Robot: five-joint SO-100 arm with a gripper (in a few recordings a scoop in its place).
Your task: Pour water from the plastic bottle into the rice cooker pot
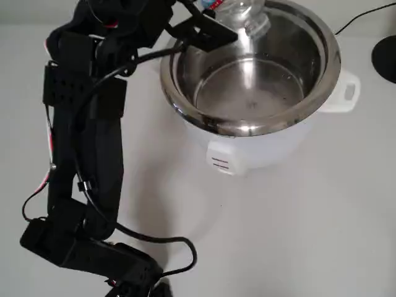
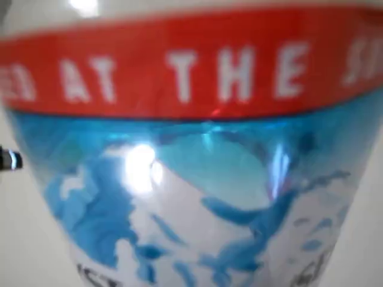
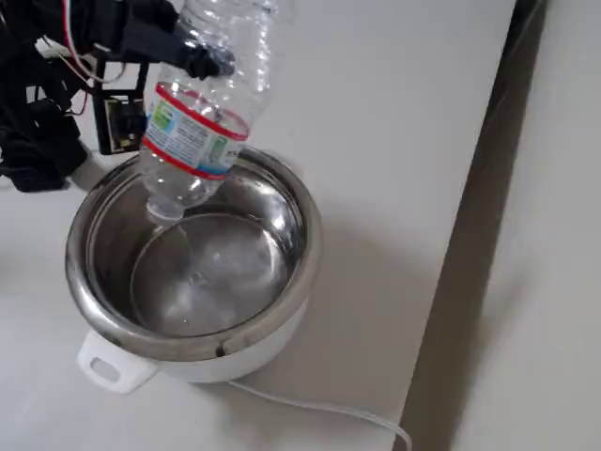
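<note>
The plastic bottle (image 3: 199, 127) hangs upside down and tilted, with its open neck (image 3: 166, 208) just inside the rice cooker pot (image 3: 299, 246). My gripper (image 3: 192, 56) is shut on the bottle's upper body, above the label. In the overhead view the black gripper (image 1: 207, 28) holds the bottle (image 1: 247, 15) over the far rim of the steel pot (image 1: 331, 55). The red and blue label (image 2: 191, 149) sits right in front of the wrist camera. I cannot make out a level of water in the bottle. The pot's bottom (image 3: 202, 277) glistens with faint ripples.
The pot sits in a white cooker body (image 1: 247, 148) with side handles (image 1: 348, 93). A white cord (image 3: 310, 409) trails from the cooker toward the table's right edge (image 3: 470, 235). A black round object (image 1: 385, 57) and a thin black cable (image 1: 359, 21) lie at the overhead view's upper right.
</note>
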